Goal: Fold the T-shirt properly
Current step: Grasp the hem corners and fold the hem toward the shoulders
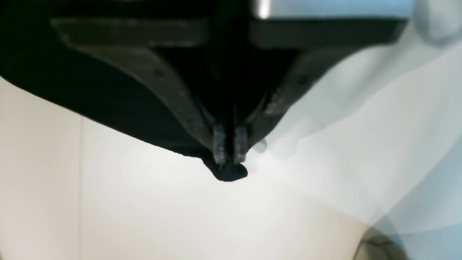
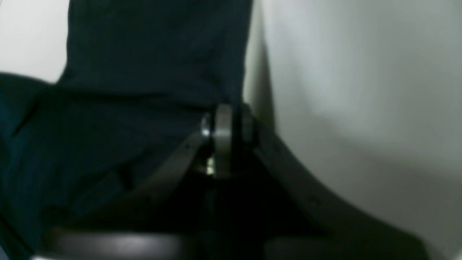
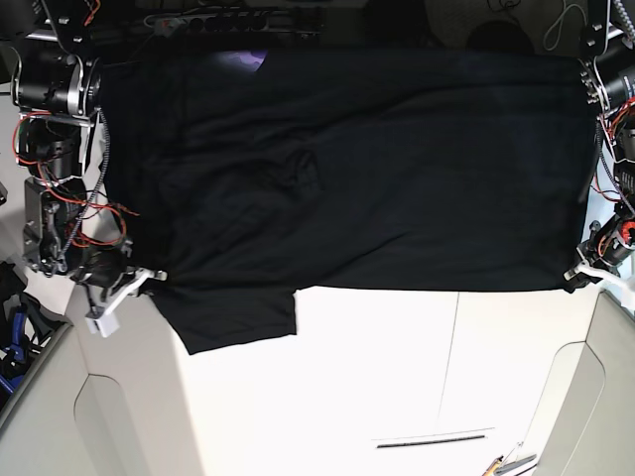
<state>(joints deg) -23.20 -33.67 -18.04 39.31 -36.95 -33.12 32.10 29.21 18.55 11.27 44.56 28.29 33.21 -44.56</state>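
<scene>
The black T-shirt (image 3: 377,169) lies spread wide across the far half of the white table (image 3: 397,377), with one sleeve (image 3: 238,317) hanging toward the near side. My left gripper (image 1: 230,151) is shut on a small tuft of the T-shirt (image 1: 90,90) at its corner; in the base view this left gripper (image 3: 580,278) sits at the shirt's right edge. My right gripper (image 2: 227,119) is shut on the side edge of the T-shirt (image 2: 144,54); in the base view it (image 3: 149,278) is at the shirt's left edge. A small purple print shows at the shirt's far edge.
Red-wired arm links stand at both sides (image 3: 60,169) (image 3: 610,129). A dark slot (image 3: 432,441) is cut into the table near its front. Small tools (image 3: 511,461) lie at the front right and blue items (image 3: 15,337) at the far left.
</scene>
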